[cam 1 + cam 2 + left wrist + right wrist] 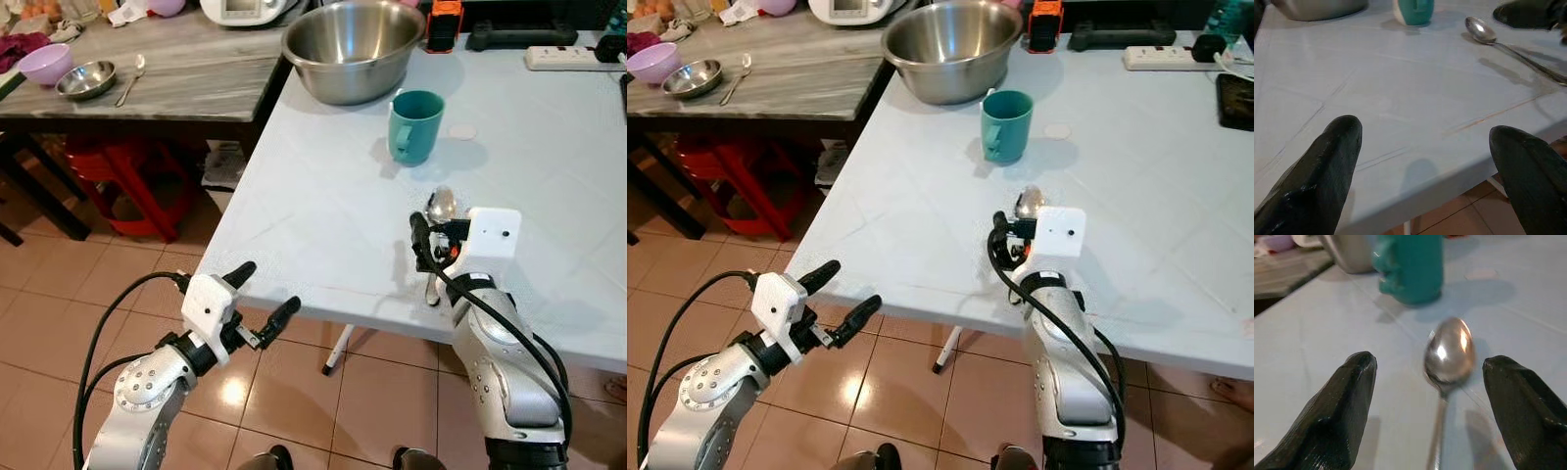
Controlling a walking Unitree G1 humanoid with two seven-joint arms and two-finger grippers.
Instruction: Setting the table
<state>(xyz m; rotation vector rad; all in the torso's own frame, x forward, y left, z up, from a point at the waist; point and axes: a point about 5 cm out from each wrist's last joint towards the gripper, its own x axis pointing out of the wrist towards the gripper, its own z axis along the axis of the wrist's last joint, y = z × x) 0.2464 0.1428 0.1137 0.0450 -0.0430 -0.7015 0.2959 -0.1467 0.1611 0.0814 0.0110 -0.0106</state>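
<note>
Far left of the left gripper (261, 293), on the wooden side table (196, 73), sit a purple bowl (45, 64), a small steel bowl (86, 79) that looks empty, and a fork just beside it. The left gripper hangs at the near edge of the white table (323, 215), fingers (1327, 166) spread wide open, holding nothing, floor tiles under it. Beyond it, at the table's far corner, a big steel mixing bowl (354, 49), inside looks empty. Right of that, a teal mug (414, 126), contents cannot be seen, straight ahead of the right gripper (1425, 396). The right gripper is over the table, fingers apart, with the spoon (1448, 357) lying flat between them, its bowl end pointing at the mug; neither finger touches it.
</note>
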